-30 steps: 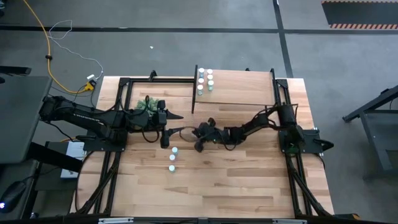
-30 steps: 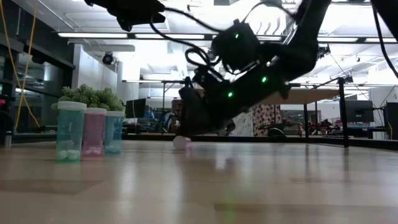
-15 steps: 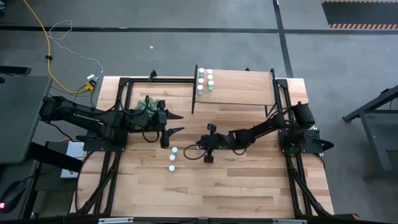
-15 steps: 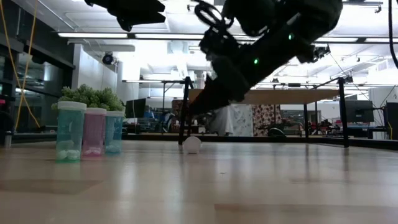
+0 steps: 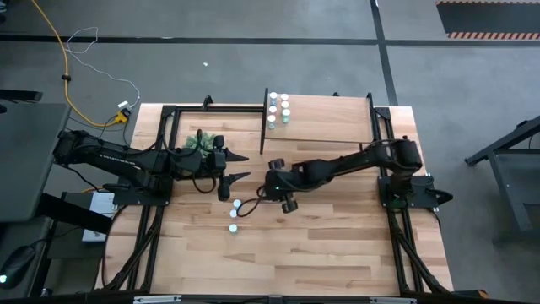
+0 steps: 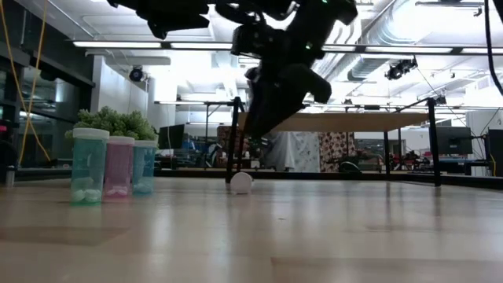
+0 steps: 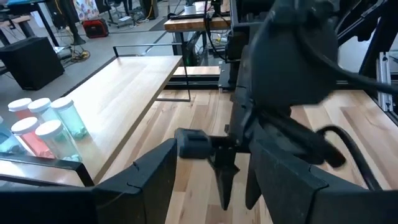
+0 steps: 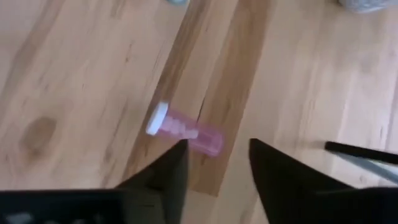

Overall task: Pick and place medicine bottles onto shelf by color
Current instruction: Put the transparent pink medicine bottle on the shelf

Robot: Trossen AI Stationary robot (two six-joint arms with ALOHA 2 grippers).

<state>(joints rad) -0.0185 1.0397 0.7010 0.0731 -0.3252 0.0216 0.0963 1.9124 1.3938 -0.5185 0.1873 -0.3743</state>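
Three upright medicine bottles point(image 6: 115, 167) on the bench point(image 5: 321, 245) at left, no labels readable. Left gripper point(image 5: 238, 167) beside the plant point(image 5: 199, 140), fingers apart, empty. Right gripper point(image 8: 214, 165) over a toppled pink bottle point(image 8: 185, 129), fingers spread. Several bottles point(image 5: 278, 108) on the shelf point(image 5: 329, 118).

Right gripper point(image 5: 282, 189) rose off fallen pink bottle point(image 8: 184, 130).

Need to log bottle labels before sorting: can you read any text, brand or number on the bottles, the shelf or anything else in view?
None can be read.
Standing bottles: no label shows.
Pink bottle lying on the table: no print.
Shelf: bare wood.
Room behind the table: nothing legible.
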